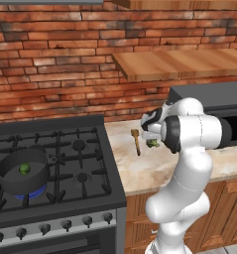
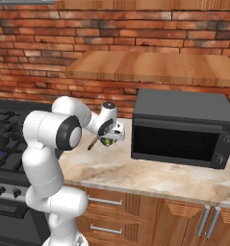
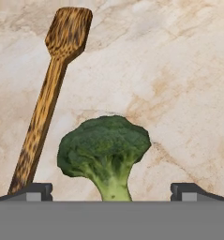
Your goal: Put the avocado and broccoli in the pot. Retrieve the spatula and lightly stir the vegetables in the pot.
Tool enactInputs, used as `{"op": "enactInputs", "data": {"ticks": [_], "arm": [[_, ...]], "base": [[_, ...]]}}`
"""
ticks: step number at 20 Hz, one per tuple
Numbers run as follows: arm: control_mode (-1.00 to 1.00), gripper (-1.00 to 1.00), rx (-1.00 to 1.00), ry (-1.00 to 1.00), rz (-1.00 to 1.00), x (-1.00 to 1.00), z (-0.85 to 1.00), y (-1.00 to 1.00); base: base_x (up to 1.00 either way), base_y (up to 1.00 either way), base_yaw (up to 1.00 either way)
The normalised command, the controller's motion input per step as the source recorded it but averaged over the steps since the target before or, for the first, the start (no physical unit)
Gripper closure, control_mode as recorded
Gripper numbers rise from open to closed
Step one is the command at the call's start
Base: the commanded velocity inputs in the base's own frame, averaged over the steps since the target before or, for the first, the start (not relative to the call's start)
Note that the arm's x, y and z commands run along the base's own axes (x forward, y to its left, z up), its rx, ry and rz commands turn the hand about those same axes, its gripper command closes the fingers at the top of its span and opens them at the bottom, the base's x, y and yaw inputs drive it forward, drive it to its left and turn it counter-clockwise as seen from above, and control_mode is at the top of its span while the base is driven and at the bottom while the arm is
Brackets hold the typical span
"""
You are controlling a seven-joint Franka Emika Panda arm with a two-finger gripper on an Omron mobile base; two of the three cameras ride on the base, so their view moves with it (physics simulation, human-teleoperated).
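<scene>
We have our gripper (image 3: 111, 191) hanging low over the counter (image 1: 199, 166), jaws spread wide with one tip on either side of the broccoli (image 3: 105, 152) and nothing held between them. The broccoli lies on the marble near the counter's left edge by the stove (image 1: 85, 198), just beside the spatula (image 3: 48, 93). We see the avocado (image 1: 24, 168) sitting inside the pot (image 1: 22, 174) on the stove's front left burner.

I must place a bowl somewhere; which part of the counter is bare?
Bare marble lies before the microwave, toward the counter edge. Beside the stove it is crowded: spatula, broccoli and gripper sit together.
</scene>
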Motion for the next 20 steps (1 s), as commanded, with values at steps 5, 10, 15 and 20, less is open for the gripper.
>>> {"op": "enactInputs", "data": {"ticks": [5,10,15,20], "arm": [[-1.0,-1.0,0.0,0.0,0.0,0.0,-0.03,0.0],[-1.0,-1.0,0.0,0.02,0.0,0.0,-0.17,0.0],[-1.0,-1.0,0.0,0.0,0.0,0.0,-0.2,0.0],[-1.0,-1.0,0.0,0.0,0.0,0.0,-0.08,0.07]], "base": [[0.0,0.0,0.0],[0.0,0.0,0.0],[0.0,0.0,0.0],[0.0,0.0,0.0]]}}
